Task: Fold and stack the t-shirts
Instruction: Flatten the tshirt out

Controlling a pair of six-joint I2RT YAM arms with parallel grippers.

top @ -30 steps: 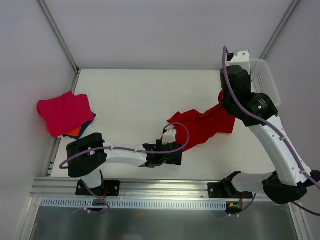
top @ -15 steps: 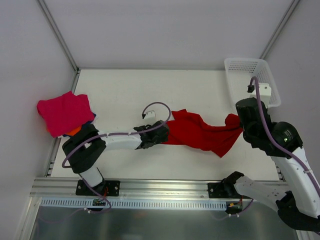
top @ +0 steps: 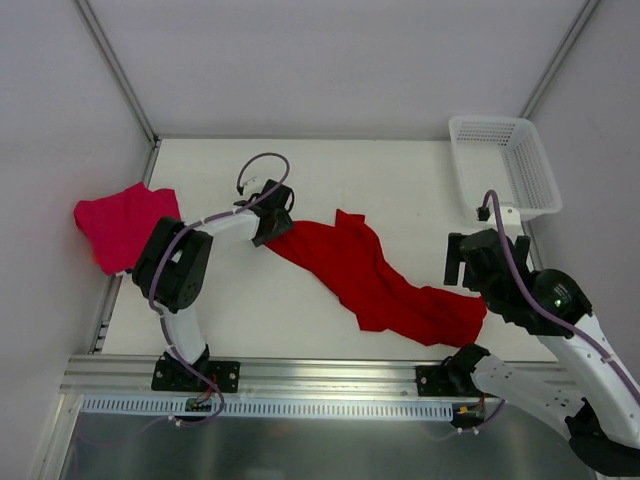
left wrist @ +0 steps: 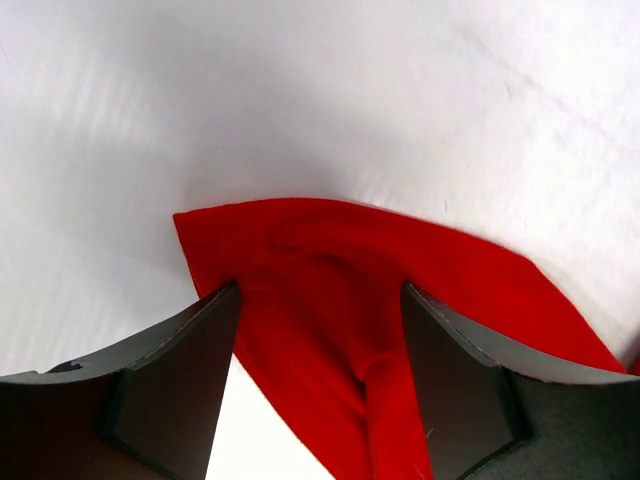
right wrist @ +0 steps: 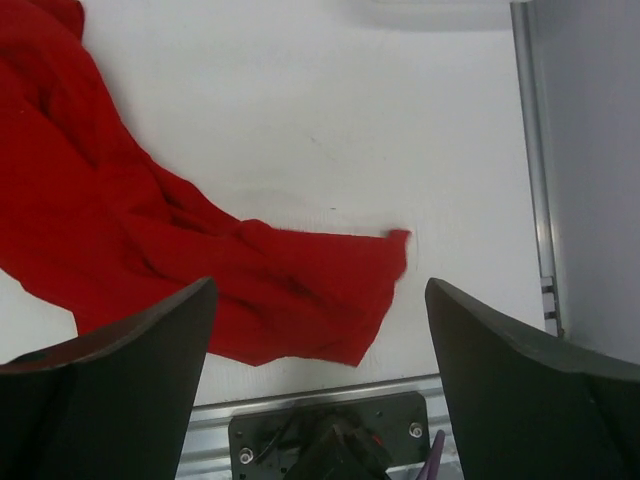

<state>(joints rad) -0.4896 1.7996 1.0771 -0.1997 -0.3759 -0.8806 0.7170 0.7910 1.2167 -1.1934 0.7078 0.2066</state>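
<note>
A large bright red t-shirt (top: 380,280) lies stretched in a twisted diagonal band across the table, from upper left to lower right. My left gripper (top: 270,225) sits at its upper-left end. In the left wrist view the fingers (left wrist: 170,380) stand well apart, with a fold of the red cloth (left wrist: 330,260) lying between them on the table. My right gripper (top: 462,262) hovers open over the shirt's lower-right end (right wrist: 300,290), and nothing touches its fingers (right wrist: 130,350). A magenta-pink t-shirt (top: 125,225) lies on the pile at the far left.
A white mesh basket (top: 488,119) stands at the back right corner. The metal rail (top: 300,375) and the arm bases run along the near edge. Grey walls close in the table on the left, back and right.
The right gripper opened and let the red shirt's right end drop near the front edge. The left gripper moved back and left, and the shirt's other end went with it.
</note>
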